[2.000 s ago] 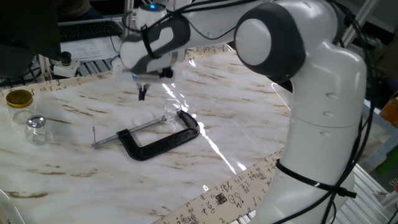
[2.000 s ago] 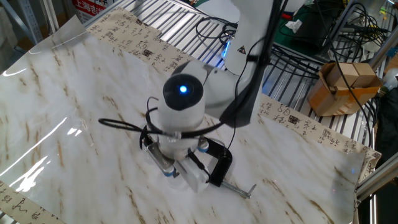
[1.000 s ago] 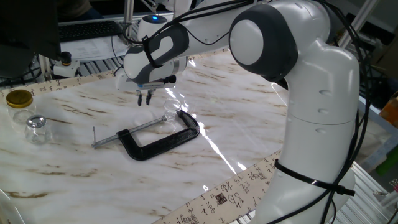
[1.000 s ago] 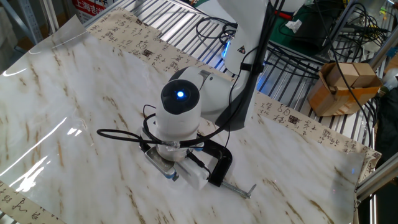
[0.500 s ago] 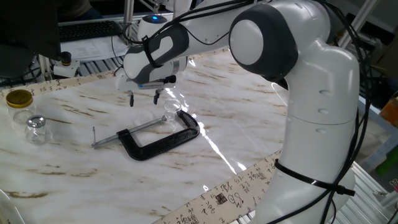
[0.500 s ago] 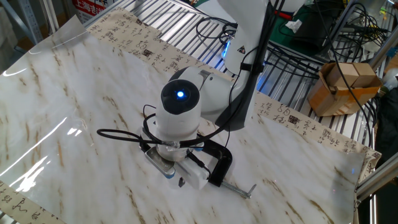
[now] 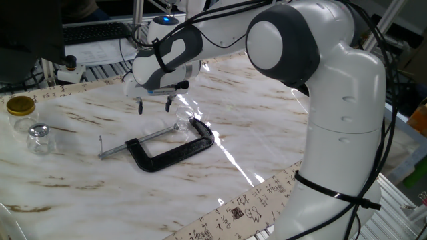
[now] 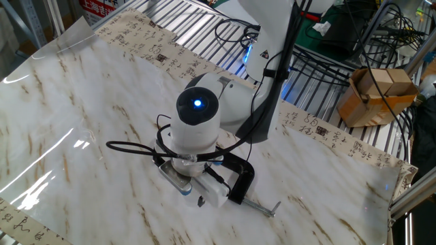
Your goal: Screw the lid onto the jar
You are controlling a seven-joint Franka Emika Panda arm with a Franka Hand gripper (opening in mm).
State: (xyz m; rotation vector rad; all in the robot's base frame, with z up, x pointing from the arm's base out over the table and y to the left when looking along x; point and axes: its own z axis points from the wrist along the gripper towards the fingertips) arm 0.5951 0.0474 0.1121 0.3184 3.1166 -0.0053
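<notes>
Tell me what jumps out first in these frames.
The big white robot arm fills the right side, reaching over the marble-patterned table. Its pincer hangs open above the tabletop, just left of a tiny clear glass jar. A black metal C-clamp lies flat mid-table.

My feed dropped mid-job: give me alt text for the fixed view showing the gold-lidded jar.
The open gripper hovers empty over the marble table, just left of the tiny clear jar beside the black C-clamp. A gold-lidded jar and a knob-topped jar stand far left.
</notes>
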